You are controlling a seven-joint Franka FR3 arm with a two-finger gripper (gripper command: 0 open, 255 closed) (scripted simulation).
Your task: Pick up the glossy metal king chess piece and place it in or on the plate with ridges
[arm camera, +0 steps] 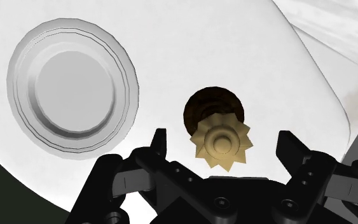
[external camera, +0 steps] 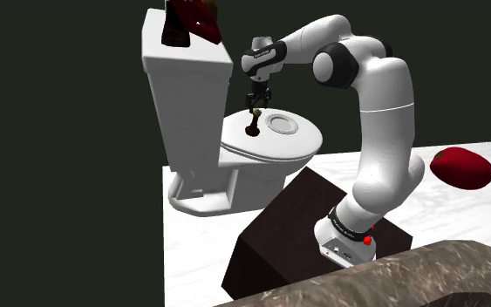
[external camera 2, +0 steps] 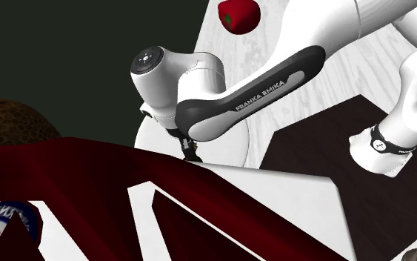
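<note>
A chess piece [external camera: 254,125] with a pale gold crown and a dark round base stands upright on the closed white toilet lid [external camera: 265,150]. Beside it on the lid, toward the shoulder view's right, lies a small grey-white round plate [external camera: 282,124] with ringed ridges. My black gripper [external camera: 258,100] hangs just above the piece, pointing down. In the wrist view the crown of the chess piece [arm camera: 222,141] sits between my open fingers [arm camera: 160,141], which do not touch it. The plate [arm camera: 72,86] lies off to one side of the gripper [arm camera: 225,140].
The toilet's tank [external camera: 187,83] rises behind the lid with a dark red box [external camera: 191,22] on top. A red rounded object [external camera: 461,167] lies on the pale floor at the shoulder view's right. The dark stand [external camera: 304,227] sits close in front of the toilet.
</note>
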